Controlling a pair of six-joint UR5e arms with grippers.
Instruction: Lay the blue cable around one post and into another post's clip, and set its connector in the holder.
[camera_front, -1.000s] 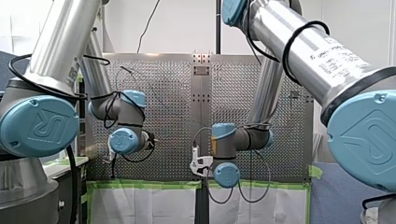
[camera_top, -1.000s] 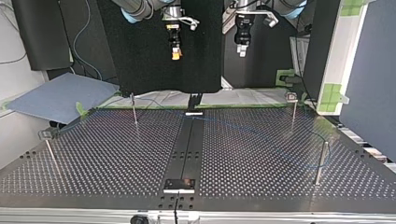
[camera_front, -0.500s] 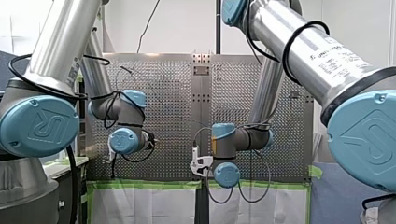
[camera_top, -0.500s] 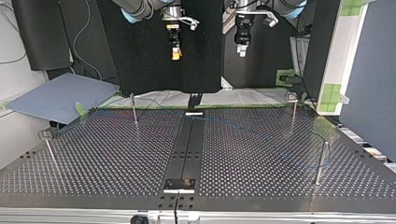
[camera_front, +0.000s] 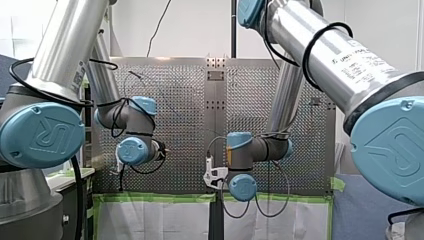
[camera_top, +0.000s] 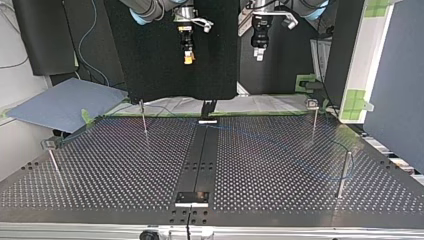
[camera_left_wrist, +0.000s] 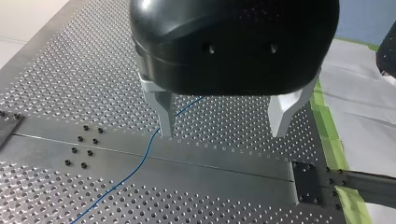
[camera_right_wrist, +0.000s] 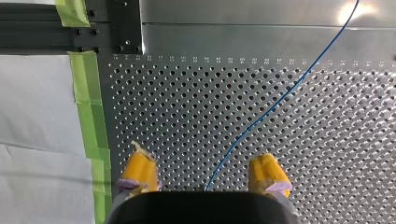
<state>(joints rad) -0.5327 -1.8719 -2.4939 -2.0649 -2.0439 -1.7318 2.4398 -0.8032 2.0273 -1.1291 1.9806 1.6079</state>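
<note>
Near green tape (camera_right_wrist: 88, 121) (table's (camera_right_wrist: 163, 107) edge), blue cable (camera_right_wrist: 262, 116) lies.

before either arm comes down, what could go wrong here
The blue cable is thin and lies flat on the table, so my right gripper, open above it, may close without catching it. The slim post near the cable could be knocked while routing.
</note>
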